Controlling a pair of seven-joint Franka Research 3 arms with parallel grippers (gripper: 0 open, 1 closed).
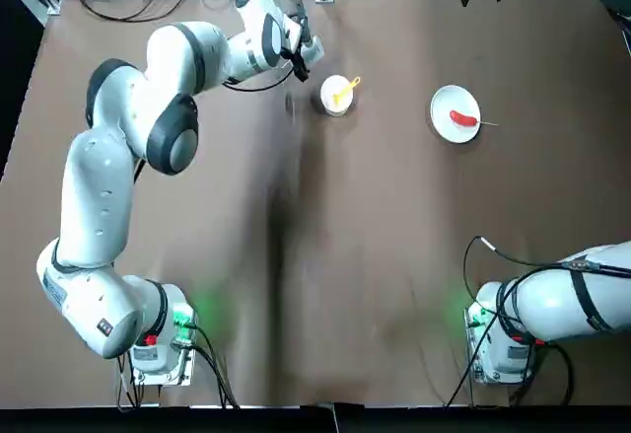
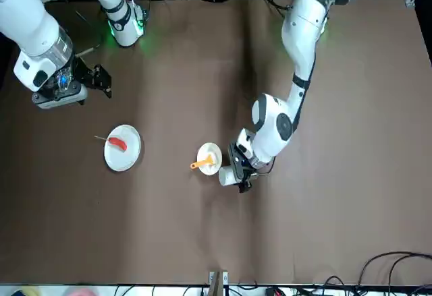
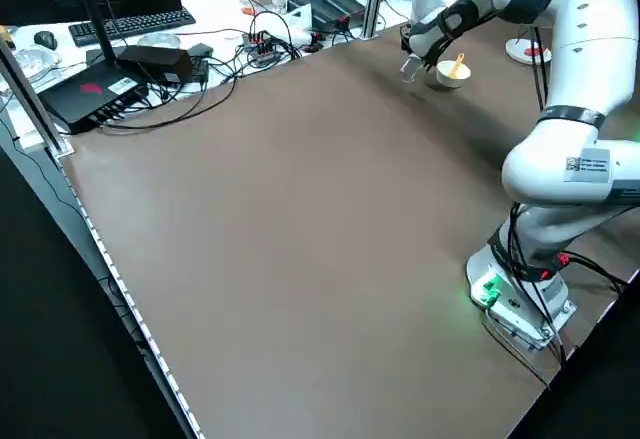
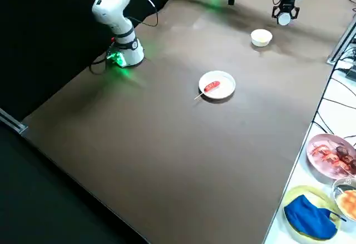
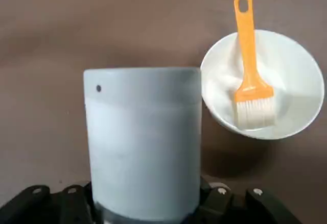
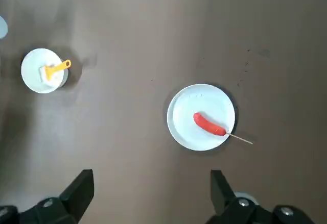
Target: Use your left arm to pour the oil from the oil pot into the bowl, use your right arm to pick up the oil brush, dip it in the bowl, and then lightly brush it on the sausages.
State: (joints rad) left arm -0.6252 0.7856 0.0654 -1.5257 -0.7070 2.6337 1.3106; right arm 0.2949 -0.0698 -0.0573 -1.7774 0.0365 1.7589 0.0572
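Jaws: left (image 5: pixel 148 196) gripping oil pot (image 5: pixel 144 137) beside bowl rim (image 5: pixel 321 83); right (image 6: pixel 152 175) above table (image 6: pixel 122 127).

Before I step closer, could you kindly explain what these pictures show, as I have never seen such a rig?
This is a pair of robot arms at one brown table. One picture looks straight down, one faces the robot from across the table, two look in from the sides, and two come from cameras on the arms' wrists.

On the table, a small white bowl has an orange-yellow brush resting in it, bristles inside. Towards the robot's right, a white plate carries one red sausage on a thin stick.

The left tool, beside the bowl, holds the oil pot. The right tool hangs over the robot's right side, open and holding nothing.
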